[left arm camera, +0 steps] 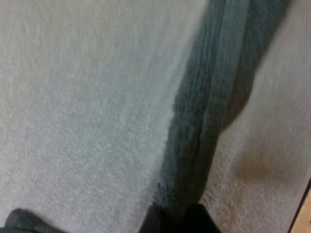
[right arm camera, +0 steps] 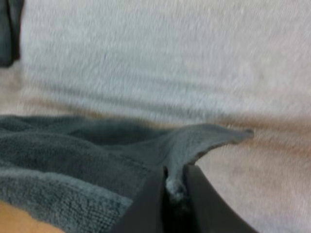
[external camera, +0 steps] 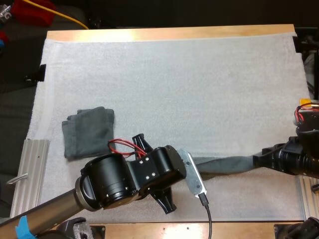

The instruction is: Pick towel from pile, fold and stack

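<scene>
Holding towel (external camera: 229, 164) taut over near side of mat (external camera: 174, 74) with left gripper (left arm camera: 177, 217) and right gripper (right arm camera: 176, 191), each clenched on an end; could slip from right's thin corner pinch if pulled harder, spoiling fold

This is looking like a robotics lab or test bench; a wooden counter (external camera: 169, 34) is carrying a white mat (external camera: 199, 89) that is covering almost all of its top; a black left arm (external camera: 124, 181) and a black right arm (external camera: 294, 158) are reaching over the mat and holding a dark towel (external camera: 229, 163) stretched between them; a bare aluminium rail (external camera: 31, 174) is lying beside the mat; a yellow cable (external camera: 65, 15) is running in the dark space beyond the counter's far edge.
</scene>
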